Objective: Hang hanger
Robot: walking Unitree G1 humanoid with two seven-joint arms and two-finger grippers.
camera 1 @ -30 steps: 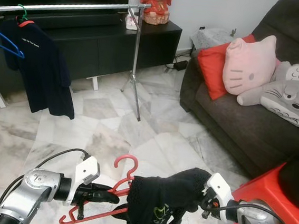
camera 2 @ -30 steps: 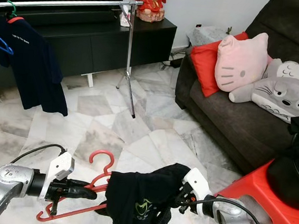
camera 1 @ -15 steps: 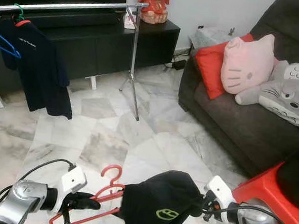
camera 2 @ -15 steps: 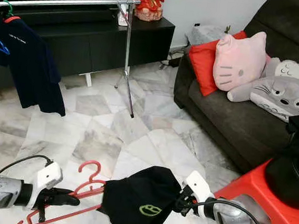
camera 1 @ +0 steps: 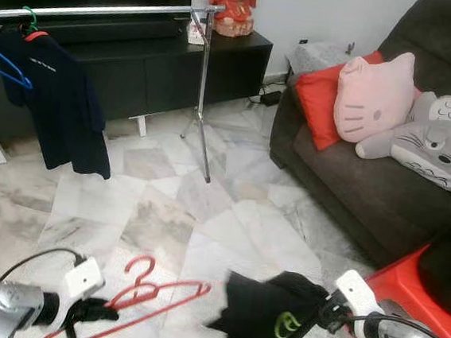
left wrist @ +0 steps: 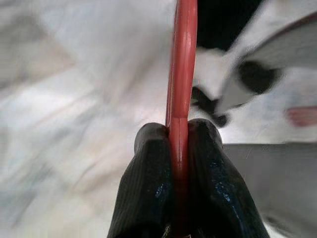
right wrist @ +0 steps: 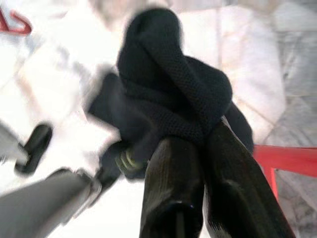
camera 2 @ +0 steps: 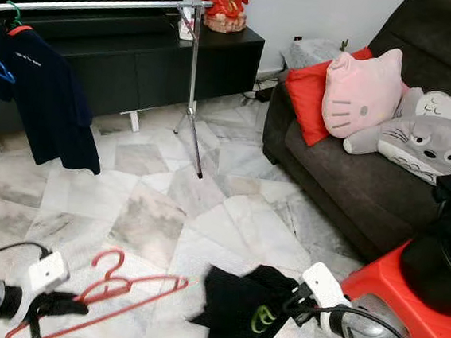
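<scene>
We face a living room with a dark sofa (camera 1: 368, 183) on our right and a long metal clothes rail (camera 1: 105, 10) ahead on our left, where a navy T-shirt (camera 1: 60, 105) already hangs. Low in front of us, our right gripper (camera 2: 296, 304) is clamped on a bunched black garment (camera 1: 270, 325), held just above the marble floor. Our left gripper (camera 1: 88, 314) pinches a red hanger (camera 1: 149, 293), which is bare and apart from the garment. We judge the garment has just been taken off the hanger; next it needs putting away, and the bare hanger hanging on the rail. The left wrist view shows both fingers (left wrist: 148, 193) pressed tight against the hanger's bar; the head views are too small to confirm that.
</scene>
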